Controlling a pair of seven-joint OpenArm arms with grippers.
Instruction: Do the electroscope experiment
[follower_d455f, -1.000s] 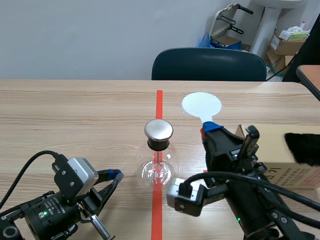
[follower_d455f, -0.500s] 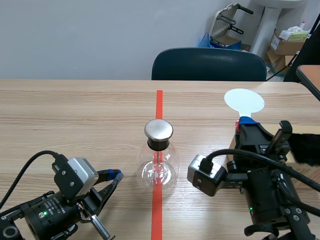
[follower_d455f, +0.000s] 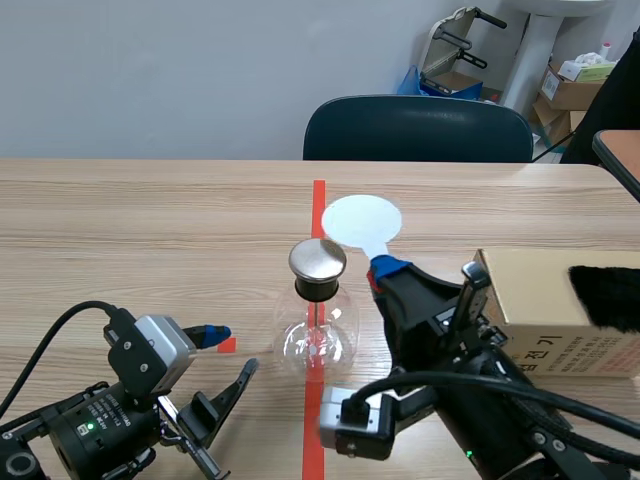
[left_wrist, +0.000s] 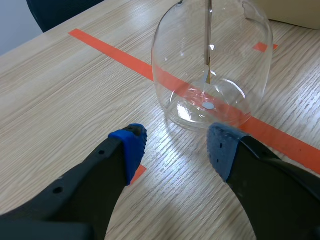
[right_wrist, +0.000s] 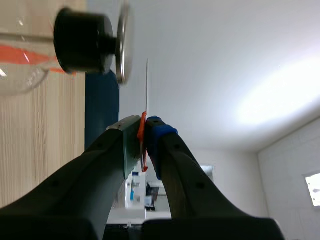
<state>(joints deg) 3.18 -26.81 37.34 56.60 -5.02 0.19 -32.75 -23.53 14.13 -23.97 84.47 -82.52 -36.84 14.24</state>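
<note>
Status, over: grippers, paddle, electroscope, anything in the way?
Left gripper open, flask of electroscope just ahead. Right gripper shut on white disc paddle, disc beside metal cap, not touching. Cardboard box off right, clear.

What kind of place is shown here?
Probably an office or lab room set up for robot trials: a wooden table with tape marks, an electroscope flask on it, an office chair and cardboard boxes behind.

- The left pincer (left_wrist: 175, 146) is partly open, its blue pads (left_wrist: 131, 145) just short of the glass flask (left_wrist: 235, 60).
- The flask stands on the wooden counter (left_wrist: 60, 95) over an orange tape line (left_wrist: 115, 52), with a thin rod (left_wrist: 208, 30) hanging inside.
</note>
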